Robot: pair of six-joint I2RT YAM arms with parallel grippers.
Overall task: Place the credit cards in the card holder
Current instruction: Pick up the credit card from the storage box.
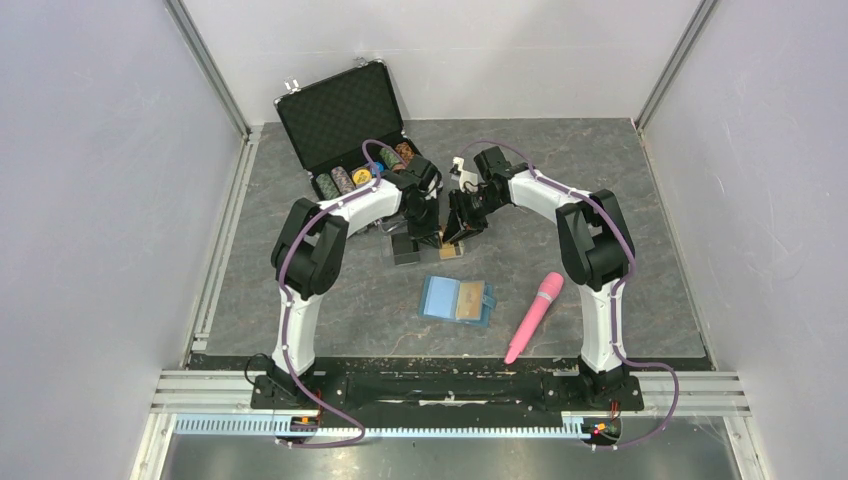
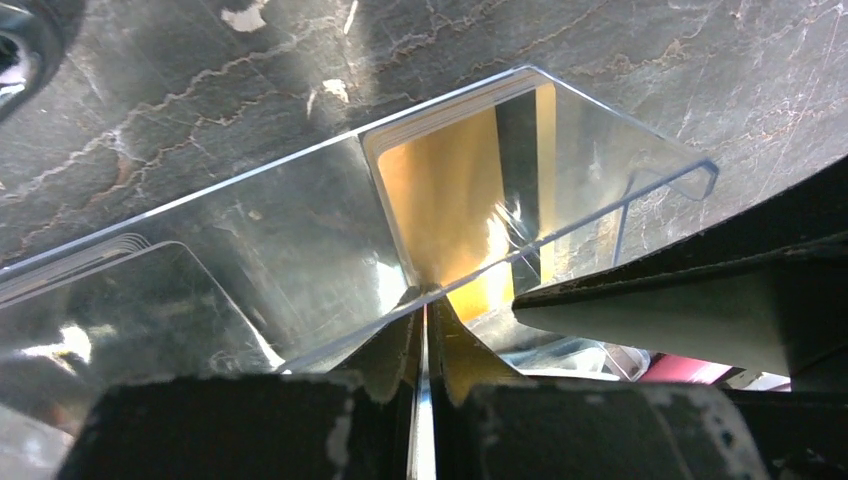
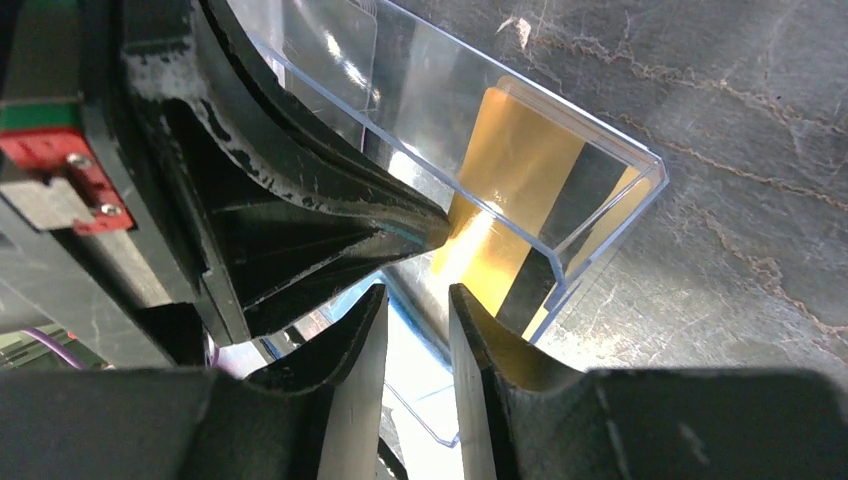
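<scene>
A clear plastic box (image 2: 280, 250) holds a stack of gold-orange credit cards (image 2: 445, 200), one with a dark stripe (image 3: 520, 180). My left gripper (image 2: 428, 300) is shut on the box's thin near wall. My right gripper (image 3: 418, 295) is open just beside the same box (image 3: 420, 80), its fingers close to the left gripper's fingers (image 3: 300, 220). In the top view both grippers (image 1: 425, 225) (image 1: 462, 222) meet over the box at mid-table. The teal-blue card holder (image 1: 440, 297) lies open nearer the bases, with a tan card (image 1: 470, 300) showing on its right half.
An open black chip briefcase (image 1: 345, 125) with poker chips stands at the back left. A pink stick-like thing (image 1: 535, 315) lies right of the card holder. A dark small block (image 1: 405, 250) sits by the left gripper. Grey walls close in both sides.
</scene>
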